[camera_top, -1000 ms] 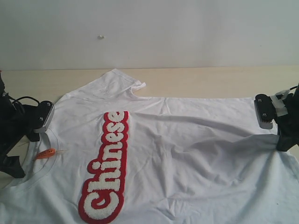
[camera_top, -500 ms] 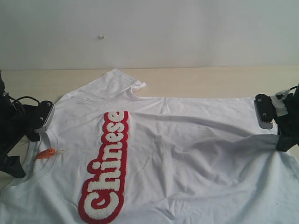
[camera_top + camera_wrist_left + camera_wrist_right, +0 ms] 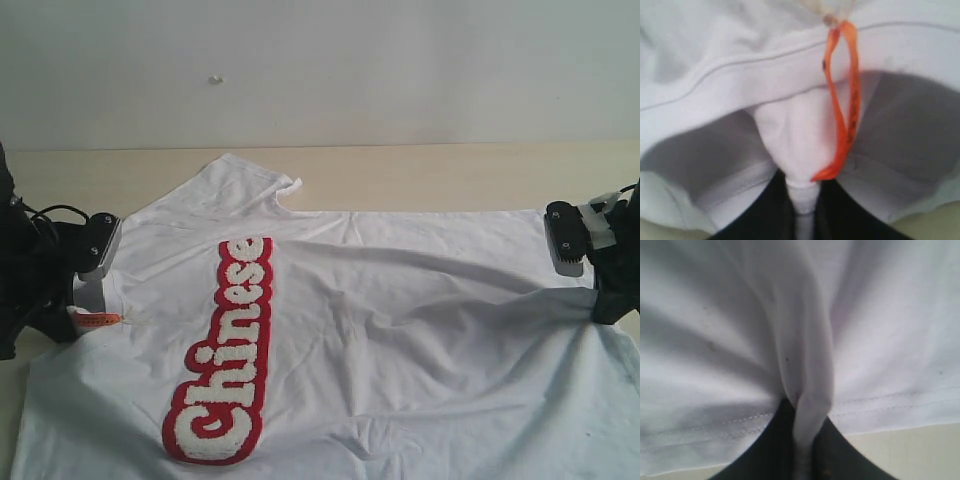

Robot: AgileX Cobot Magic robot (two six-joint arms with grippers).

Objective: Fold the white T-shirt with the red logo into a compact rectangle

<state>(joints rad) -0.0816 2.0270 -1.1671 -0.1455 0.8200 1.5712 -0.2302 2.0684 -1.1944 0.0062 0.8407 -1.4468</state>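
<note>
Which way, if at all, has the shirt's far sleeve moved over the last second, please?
Yes: the sleeve slid left, its peak now almost under the speck on the wall.

A plain pale wall (image 3: 400,70) rises behind the light wooden table (image 3: 450,175)

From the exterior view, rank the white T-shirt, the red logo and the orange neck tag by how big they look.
1. white T-shirt, fills most of the view
2. red logo
3. orange neck tag, only a sliver
</note>
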